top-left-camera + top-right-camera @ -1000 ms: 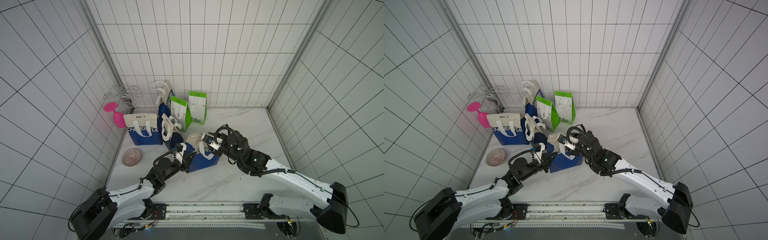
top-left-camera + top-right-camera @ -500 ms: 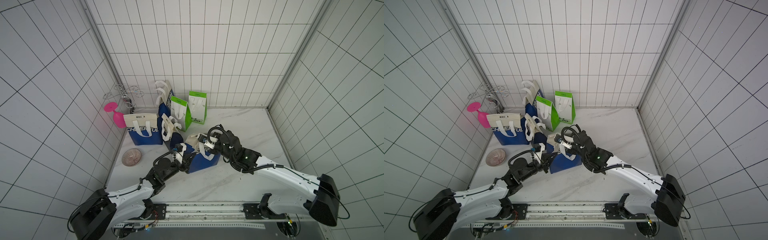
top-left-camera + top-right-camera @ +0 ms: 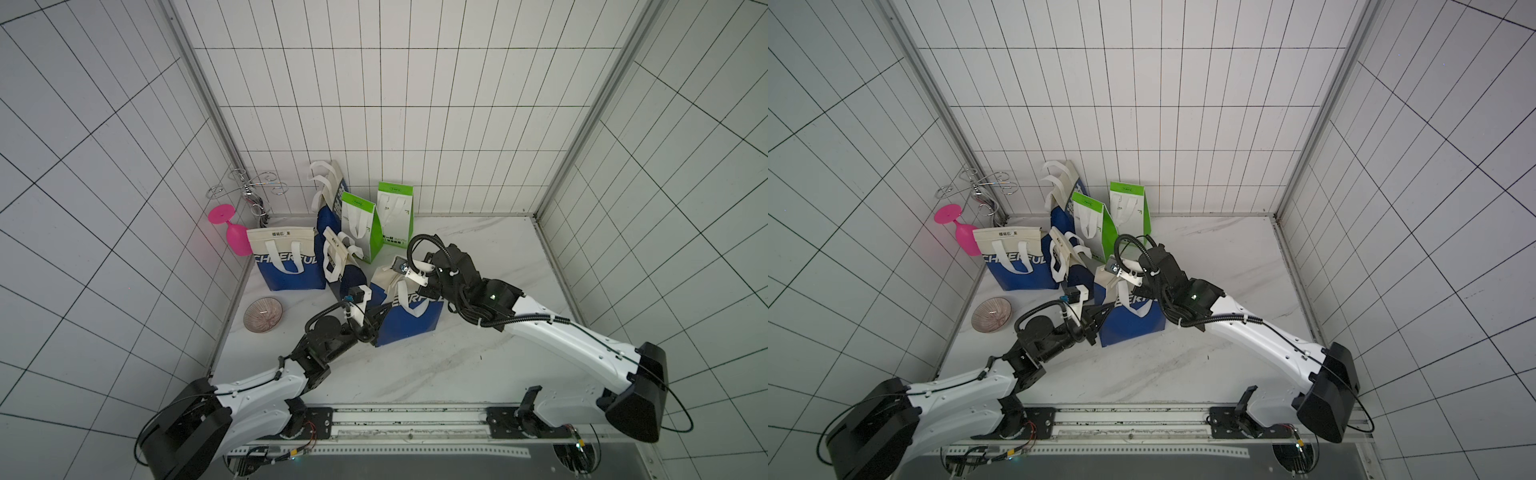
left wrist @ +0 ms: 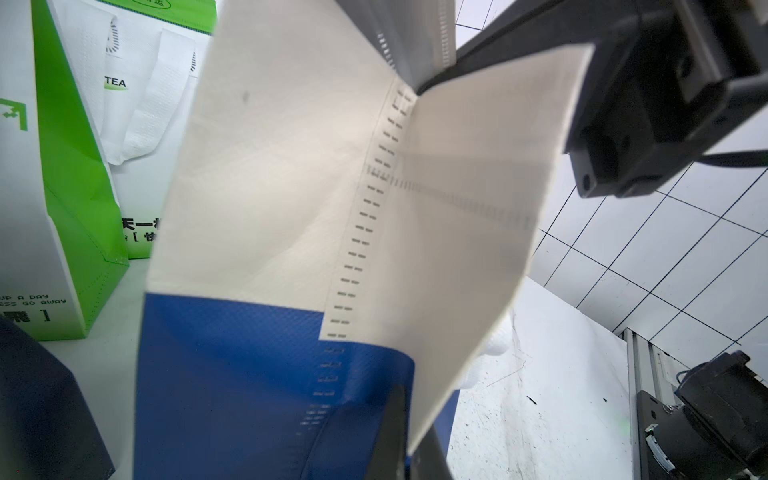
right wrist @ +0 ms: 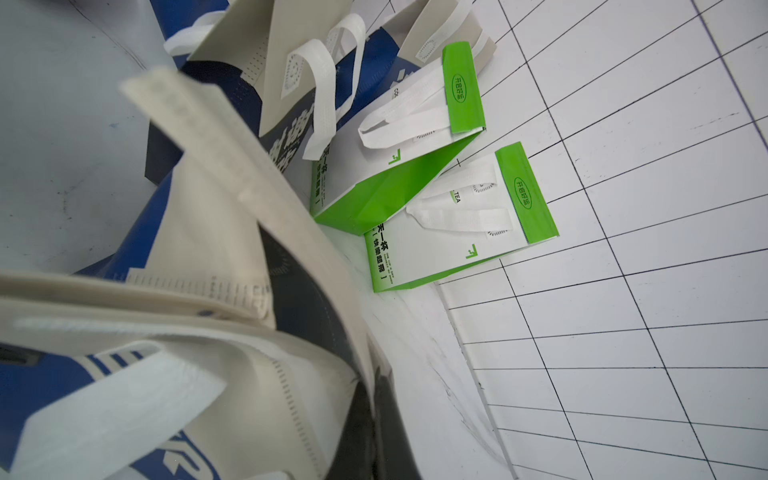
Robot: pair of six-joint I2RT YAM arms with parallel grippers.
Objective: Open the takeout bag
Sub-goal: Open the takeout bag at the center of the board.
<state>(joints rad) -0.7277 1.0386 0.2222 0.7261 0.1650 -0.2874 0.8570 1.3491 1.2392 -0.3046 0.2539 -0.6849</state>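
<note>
- In both top views, the blue-and-cream nonwoven takeout bag (image 3: 409, 322) stands upright mid-table on the white marble tabletop (image 3: 478, 361).
- The left gripper (image 3: 370, 328) has its jaws pinching the bag's near-left side fold.
- The right gripper (image 3: 420, 289) pinches the bag's cream top rim on the right side.

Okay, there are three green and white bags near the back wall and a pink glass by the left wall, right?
Not three: only two green and white bags stand near the back wall, as both top views show. The pink glass is by the left wall.
</note>
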